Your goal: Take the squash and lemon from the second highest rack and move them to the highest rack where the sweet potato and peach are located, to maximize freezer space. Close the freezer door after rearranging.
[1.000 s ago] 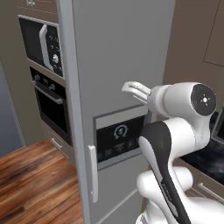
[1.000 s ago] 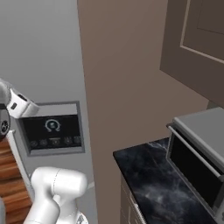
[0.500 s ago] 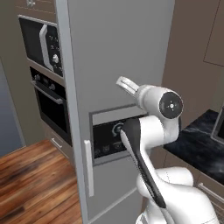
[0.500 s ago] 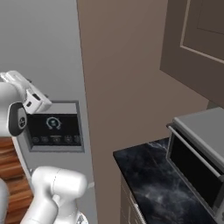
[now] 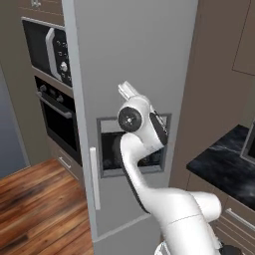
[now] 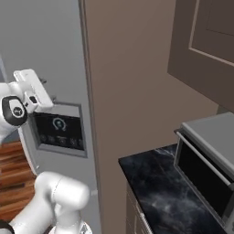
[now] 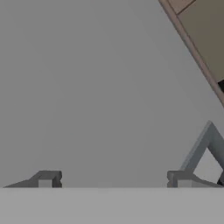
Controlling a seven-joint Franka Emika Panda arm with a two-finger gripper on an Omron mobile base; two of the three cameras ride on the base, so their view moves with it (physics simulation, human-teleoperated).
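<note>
Freezer door (image 5: 134, 60), a tall flat grey panel with a pale vertical bar handle (image 5: 94, 178) at lower left of the left base view, stands partly open and fills the frame's centre. The white arm's two-finger gripper (image 5: 127, 90) sits close against the panel above a dark dispenser panel (image 6: 58, 129). In the hand view its dark fingertips (image 7: 47, 178) stand wide apart, released, holding nothing.

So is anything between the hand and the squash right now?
Yes. The partly open freezer door stands between them. The open hand faces its flat grey front, above the dark dispenser panel.
</note>
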